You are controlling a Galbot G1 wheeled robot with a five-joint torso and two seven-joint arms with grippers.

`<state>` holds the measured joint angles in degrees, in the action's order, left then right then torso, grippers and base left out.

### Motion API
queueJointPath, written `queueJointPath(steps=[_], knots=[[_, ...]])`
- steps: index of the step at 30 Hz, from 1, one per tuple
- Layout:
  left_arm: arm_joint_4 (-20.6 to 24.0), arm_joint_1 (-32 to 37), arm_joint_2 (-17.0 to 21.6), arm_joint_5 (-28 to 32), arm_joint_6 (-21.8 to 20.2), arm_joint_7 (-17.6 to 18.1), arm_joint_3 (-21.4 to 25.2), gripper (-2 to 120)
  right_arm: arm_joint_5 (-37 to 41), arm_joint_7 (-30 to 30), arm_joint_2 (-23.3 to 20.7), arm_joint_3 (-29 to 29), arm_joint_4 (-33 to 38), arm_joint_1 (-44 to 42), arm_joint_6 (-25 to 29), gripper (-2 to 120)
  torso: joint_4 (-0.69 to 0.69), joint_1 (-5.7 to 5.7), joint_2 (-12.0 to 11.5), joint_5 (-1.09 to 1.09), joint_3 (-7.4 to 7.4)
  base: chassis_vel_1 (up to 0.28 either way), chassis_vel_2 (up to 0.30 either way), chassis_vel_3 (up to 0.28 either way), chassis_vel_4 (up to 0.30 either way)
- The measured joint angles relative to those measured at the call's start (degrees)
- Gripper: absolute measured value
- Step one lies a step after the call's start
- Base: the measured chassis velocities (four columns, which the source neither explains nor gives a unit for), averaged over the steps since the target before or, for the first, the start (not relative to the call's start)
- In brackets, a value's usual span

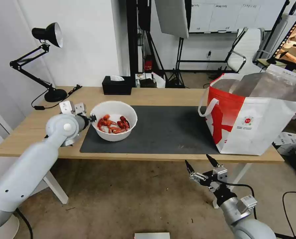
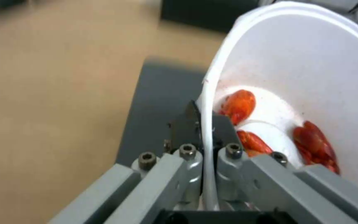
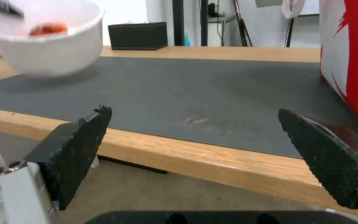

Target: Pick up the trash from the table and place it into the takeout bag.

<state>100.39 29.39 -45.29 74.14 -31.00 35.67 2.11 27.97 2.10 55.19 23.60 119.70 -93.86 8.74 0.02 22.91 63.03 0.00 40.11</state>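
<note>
White walls, concrete floor (image 1: 128, 202); black desk lamp (image 1: 48, 36) at tabletop's far left corner; office chair (image 1: 245, 49) behind.

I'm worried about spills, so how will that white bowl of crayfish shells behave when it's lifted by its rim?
The white bowl looks thin-walled, so its rim may flex where the left pincer pinches it. Held at one side only, it will probably sag or tilt. The loose crayfish shells may then slide towards the low side.

The bowl (image 1: 113, 120) hangs just above the mat (image 1: 161, 129) at centre left of the frame. The bag (image 1: 254, 116) stands at right, the tissue box (image 1: 116, 85) behind, the lamp (image 1: 45, 59) upper left.
</note>
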Motion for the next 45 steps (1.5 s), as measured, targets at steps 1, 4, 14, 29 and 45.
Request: queueJointPath(steps=[1,4,14,29,45], knots=[[0.00,0.00,0.00,0.00,0.00,0.00,0.00,0,0.00,0.00,0.00,0.00,0.00,0.00,0.00,100,0.00,0.00,0.00,0.00,0.00,0.000,0.000,0.000,0.000],[2.24,-2.78,0.81,-3.70,2.38,-2.62,-2.66,0,0.00,0.00,0.00,0.00,0.00,0.00,0.00,100,-0.01,0.00,0.00,0.01,0.00,0.000,0.000,0.000,0.000],[-2.78,-28.54,-8.50,1.05,3.87,-0.71,-19.42,0,0.00,0.00,0.00,0.00,0.00,0.00,0.00,100,-0.02,0.01,-0.01,0.02,0.00,0.000,0.000,0.000,0.000],[-27.67,-44.92,-35.92,1.70,2.02,0.27,-26.29,0,0.00,0.00,-0.01,0.00,0.00,0.00,0.00,100,-0.03,0.01,-0.01,0.03,0.01,0.000,0.000,0.000,0.000],[-34.69,-45.92,-46.35,-2.16,1.88,-5.28,-23.17,0,0.00,0.00,-0.01,0.00,0.00,0.00,0.00,100,-0.02,0.01,-0.01,0.01,0.00,0.000,0.000,0.000,0.000]])
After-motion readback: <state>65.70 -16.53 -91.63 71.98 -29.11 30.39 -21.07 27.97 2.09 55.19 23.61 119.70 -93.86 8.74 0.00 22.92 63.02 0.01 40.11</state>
